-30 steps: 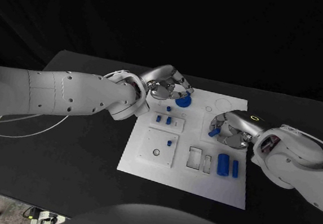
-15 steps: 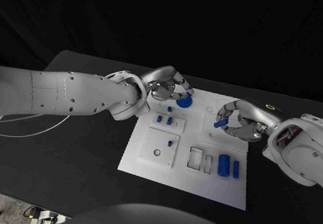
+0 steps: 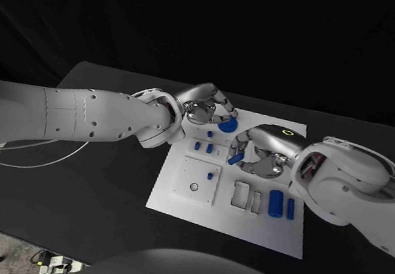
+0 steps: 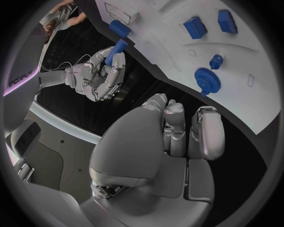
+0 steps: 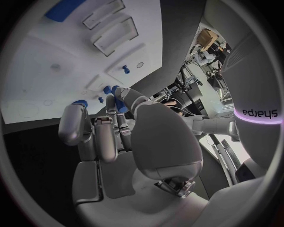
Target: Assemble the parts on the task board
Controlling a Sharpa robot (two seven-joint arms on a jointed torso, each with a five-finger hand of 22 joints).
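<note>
1. While pinching a small blue peg [image 3: 237,159] in the right hand [image 3: 260,155], hovers mid-frame over the task board [image 3: 231,215] — likely carrying it toward a socket.
2. Keeps the left hand [image 3: 205,105] curled on nothing, upper centre beside the blue gear [image 3: 227,123] — seemingly waiting clear.

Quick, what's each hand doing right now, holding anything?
Left hand: fingers curled in, holding nothing, above the blue gear.
Right hand: holding a small blue part in its fingers over the task board.
</note>
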